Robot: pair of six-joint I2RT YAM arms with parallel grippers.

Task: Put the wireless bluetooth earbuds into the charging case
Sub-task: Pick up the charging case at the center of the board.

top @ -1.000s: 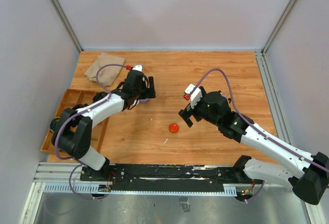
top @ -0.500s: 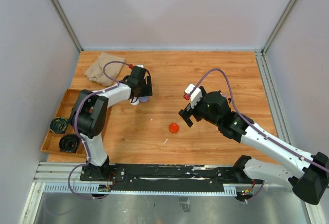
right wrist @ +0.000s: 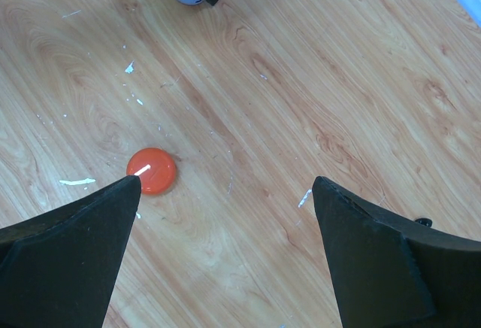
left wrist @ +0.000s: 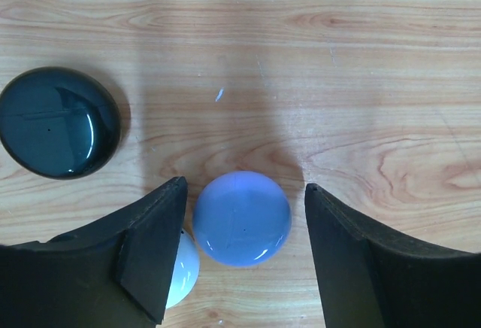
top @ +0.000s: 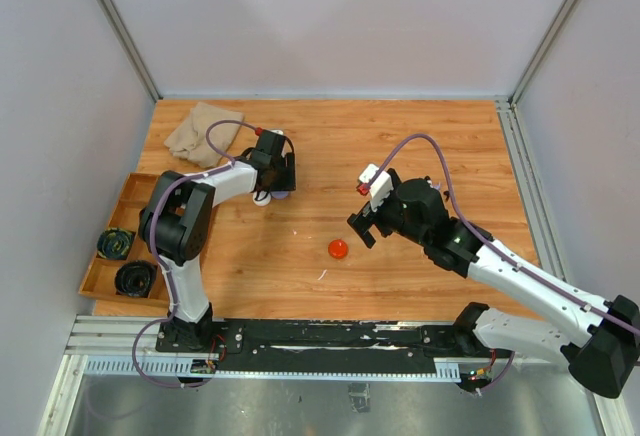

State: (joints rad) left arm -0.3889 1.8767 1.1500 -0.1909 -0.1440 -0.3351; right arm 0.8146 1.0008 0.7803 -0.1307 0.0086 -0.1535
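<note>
Top view: two white and black arms reach over a wooden table [top: 420,136]. The left arm stretches to the far left part of the table, and the right arm stops near the middle.

Left wrist view: my left claw [left wrist: 245,185] points down at the table, partly open and holding nothing. A lilac puck [left wrist: 242,217] lies flat between its two fingers [left wrist: 150,253], domed face up. It sits nearer the finger on the left of the picture, with a thin gap there and a wider gap on the other side. The puck is round, so it has no long axis and points no particular way.

A white puck [left wrist: 183,271] lies just beside the lilac one, half hidden behind that same finger. I cannot tell whether the two touch. A glossy black puck [left wrist: 58,132] lies flat and apart from them, outside the claw.

Right wrist view: my right claw [right wrist: 225,181] is spread wide and holds nothing. A red puck [right wrist: 151,171] lies flat on the wood below it, close to the finger on the left of the picture and not touching it.

The earbuds are too small for me to pick out in any view. I cannot give their place or say which way their stems point.

A crumpled beige cloth [top: 203,128] lies at the far left corner. A wooden tray [top: 130,191] sits along the left edge, with dark coiled items [top: 115,242] in its near compartments.
</note>
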